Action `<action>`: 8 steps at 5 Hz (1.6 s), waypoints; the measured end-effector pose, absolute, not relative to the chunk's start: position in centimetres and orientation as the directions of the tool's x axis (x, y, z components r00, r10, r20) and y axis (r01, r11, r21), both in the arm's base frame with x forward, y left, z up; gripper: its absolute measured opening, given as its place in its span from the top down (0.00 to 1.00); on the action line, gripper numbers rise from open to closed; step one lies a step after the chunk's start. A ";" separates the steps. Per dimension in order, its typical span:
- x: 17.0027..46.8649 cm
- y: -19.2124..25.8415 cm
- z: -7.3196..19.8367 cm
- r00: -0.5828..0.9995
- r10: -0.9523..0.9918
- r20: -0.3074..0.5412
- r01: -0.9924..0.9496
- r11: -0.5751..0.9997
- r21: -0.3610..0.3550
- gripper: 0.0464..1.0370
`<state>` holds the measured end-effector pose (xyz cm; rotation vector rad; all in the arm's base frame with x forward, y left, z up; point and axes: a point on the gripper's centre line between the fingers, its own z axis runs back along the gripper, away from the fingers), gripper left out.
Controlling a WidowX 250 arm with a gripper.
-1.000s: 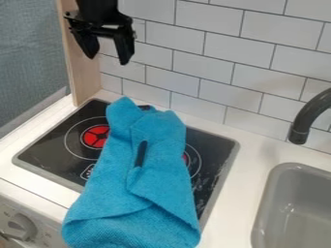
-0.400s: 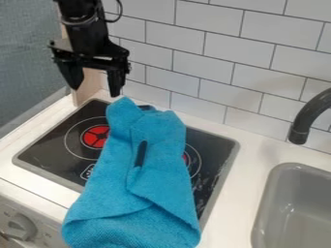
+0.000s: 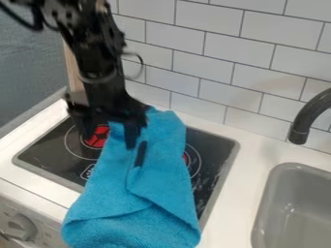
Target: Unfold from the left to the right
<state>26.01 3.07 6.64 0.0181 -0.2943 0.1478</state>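
My gripper [image 3: 109, 141] hangs open over the upper left part of the stove, with one finger in front of the cloth's upper left part and the other left of it, over the red burner. The blue cloth [image 3: 155, 179] lies folded lengthwise across the stove and over its front edge. A dark slit-like patch shows near the cloth's middle, between its folds. Whether the right finger touches the cloth I cannot tell. The gripper hides the cloth's top left corner.
The black stove top [image 3: 48, 154] lies under the cloth. On the right are a grey sink [image 3: 297, 203] and a dark faucet [image 3: 304, 121]. A tiled wall [image 3: 219, 63] stands behind, a wooden post at the back left. A knob [image 3: 22, 226] sits at the front left.
The arm has come down from the top left, bringing the gripper from above the stove to the cloth's upper left part. The cloth has not visibly moved.
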 end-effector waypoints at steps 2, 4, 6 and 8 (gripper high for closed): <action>25.7 0.3 4.9 0.956 0.024 0.293 -0.030 0.999 0.016 0.04; 25.8 -0.1 4.0 0.964 0.015 0.266 -0.027 0.999 0.041 0.04; 26.3 0.6 3.3 0.968 0.046 0.246 -0.063 0.996 0.060 0.10; 26.5 0.7 3.3 0.959 0.065 0.276 -0.082 0.995 0.051 0.70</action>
